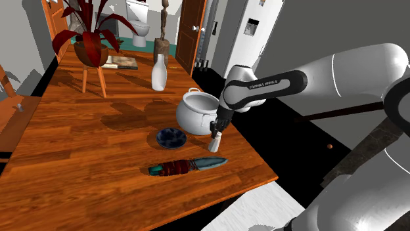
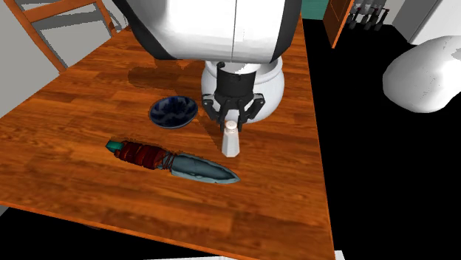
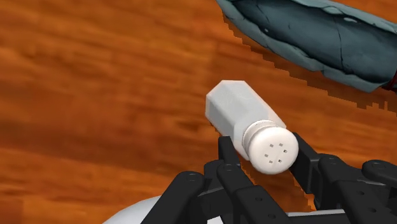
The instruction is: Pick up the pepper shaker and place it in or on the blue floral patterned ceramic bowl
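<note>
Wrist view has the gripper (image 3: 264, 149) clasping the pepper shaker (image 3: 238, 111): its two black fingers (image 3: 228, 156) press on either side just under the perforated cap. That high hold leaves the white faceted body uncovered below the hand. It probably suits a lift straight up, since nothing lower on the shaker is gripped. In the second exterior view the shaker's base seems to rest on the wooden table (image 2: 66, 155), so the lift looks not yet begun. The shaker stands upright close to the table's long edge on the shoulder view's right, just in front of an open white pot (image 1: 196, 111). The blue patterned bowl (image 2: 173, 112) sits near it, a little further in from that edge and apart from both shaker and pot. A sheathed knife (image 2: 173, 161) lies flat nearer the table's end edge, clear of a short path from shaker to bowl, which would likely need only a small sideways carry
</note>
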